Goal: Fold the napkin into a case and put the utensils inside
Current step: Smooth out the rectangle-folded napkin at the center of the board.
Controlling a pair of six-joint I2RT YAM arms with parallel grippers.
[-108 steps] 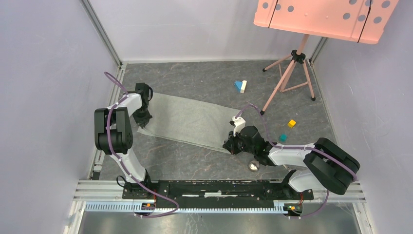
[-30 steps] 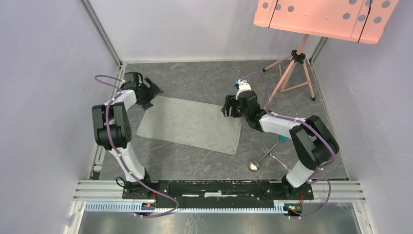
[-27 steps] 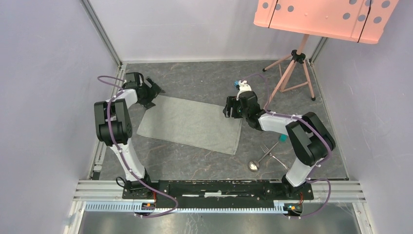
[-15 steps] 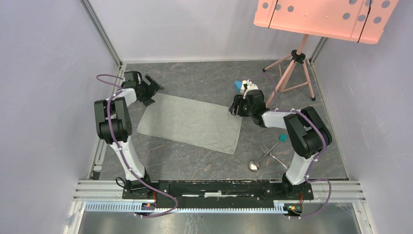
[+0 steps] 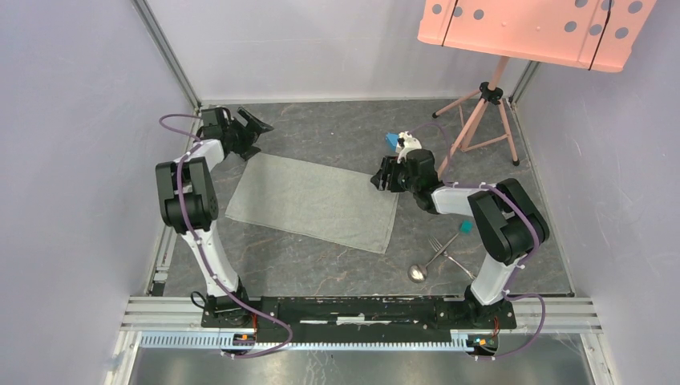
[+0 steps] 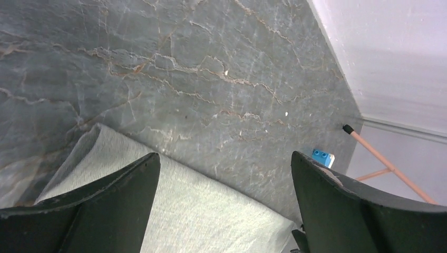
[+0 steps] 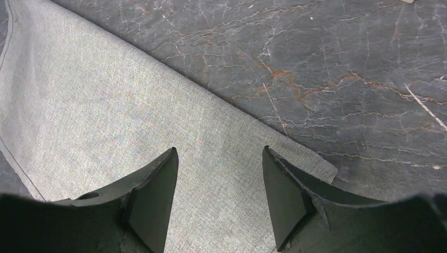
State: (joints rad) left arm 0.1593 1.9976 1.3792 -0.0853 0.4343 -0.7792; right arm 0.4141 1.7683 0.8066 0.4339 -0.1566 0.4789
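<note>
While both my arms reach out over the grey table (image 5: 321,269), pale walls (image 5: 72,120) shut it in on the left, the far side and the right. A pink board (image 5: 537,28) hangs over the far right corner on a tripod (image 5: 481,120), whose legs stand on the table there.

The napkin (image 5: 313,200) lies flat and folded in half in the middle. It is slewed so that its long edges run from far left to near right, and all four edges show. Bare table runs in a broad band between its far edge and the back wall, and in a narrower band along its near edge.

My left claw (image 5: 257,135) hangs over bare table just beyond the napkin's far left corner. Its jaws are spread fully wide and hold nothing.

My right claw (image 5: 383,177) hovers above the napkin's far right corner, jaws partly apart, gripping nothing. Both fingers (image 7: 153,200) sit over cloth, and the corner tip pokes out just past the right-hand one in the wrist view. I cannot tell whether they touch the cloth.

The fork (image 5: 439,243) and spoon (image 5: 418,273) lie on bare table right of the napkin's near right corner, apart from it and near my right arm's base. Their handles seem to cross.

A teal block (image 5: 465,227) sits just beyond the fork. A blue block (image 5: 392,141) sits just beyond my right claw.
</note>
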